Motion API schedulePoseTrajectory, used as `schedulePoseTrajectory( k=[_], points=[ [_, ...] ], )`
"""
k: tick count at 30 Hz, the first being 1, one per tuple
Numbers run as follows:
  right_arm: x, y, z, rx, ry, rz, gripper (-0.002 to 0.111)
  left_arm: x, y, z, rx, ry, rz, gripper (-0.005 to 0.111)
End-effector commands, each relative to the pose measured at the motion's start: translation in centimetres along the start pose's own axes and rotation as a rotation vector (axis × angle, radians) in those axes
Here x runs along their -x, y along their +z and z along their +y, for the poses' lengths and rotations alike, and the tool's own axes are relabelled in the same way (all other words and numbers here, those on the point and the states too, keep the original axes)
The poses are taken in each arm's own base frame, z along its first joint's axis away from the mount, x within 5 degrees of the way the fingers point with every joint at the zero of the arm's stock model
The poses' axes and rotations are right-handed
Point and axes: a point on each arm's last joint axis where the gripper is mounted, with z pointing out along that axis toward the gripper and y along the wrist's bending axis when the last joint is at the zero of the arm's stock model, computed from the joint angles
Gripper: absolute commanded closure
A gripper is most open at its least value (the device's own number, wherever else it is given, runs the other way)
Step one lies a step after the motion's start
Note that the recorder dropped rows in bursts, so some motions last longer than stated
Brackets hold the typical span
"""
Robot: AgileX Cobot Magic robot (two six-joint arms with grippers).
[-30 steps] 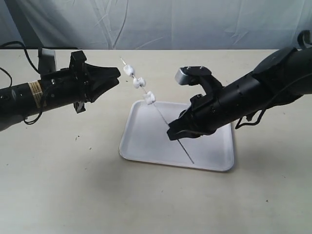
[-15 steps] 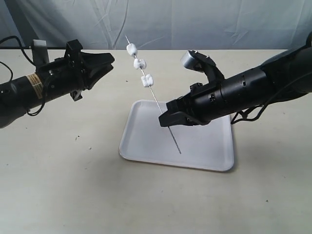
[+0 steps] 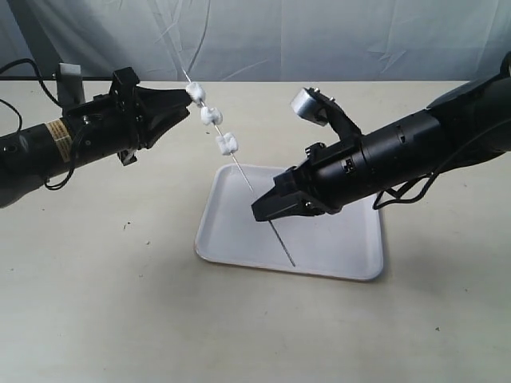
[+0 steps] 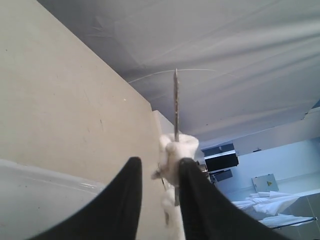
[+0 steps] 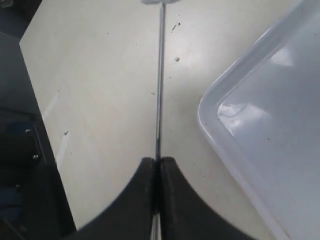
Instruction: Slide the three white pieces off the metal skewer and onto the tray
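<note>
My right gripper is shut on the metal skewer and holds it slanted above the tray. Its lower tip hangs just over the tray floor. The three white pieces are strung along the skewer's upper half. My left gripper is open, with its fingertips at the topmost piece. In the left wrist view that piece lies against one finger, and the skewer tip sticks out beyond it. In the right wrist view the right gripper pinches the rod beside the tray's corner.
The beige table stretches all around the tray. A pale curtain hangs behind the table's far edge. Both black arms reach in over the table from the left and the right.
The right gripper has swung the skewer left and lower, bringing the top piece to the left gripper's fingertips. The left arm has barely moved.
</note>
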Motion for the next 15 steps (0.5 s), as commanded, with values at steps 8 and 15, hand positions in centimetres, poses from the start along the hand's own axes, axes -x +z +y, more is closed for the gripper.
schedulePoseTrajectory(
  k=[8,15],
  points=[
    [-0.28,-0.24,0.33,0.025,-0.010,0.027,0.109,0.18,0.21,-0.19,-0.018,0.015,-0.003,0.068],
    [-0.32,-0.24,0.36,0.029,-0.012,0.031,0.109,0.26,0.21,-0.20,-0.019,0.011,-0.013,0.069]
  ],
)
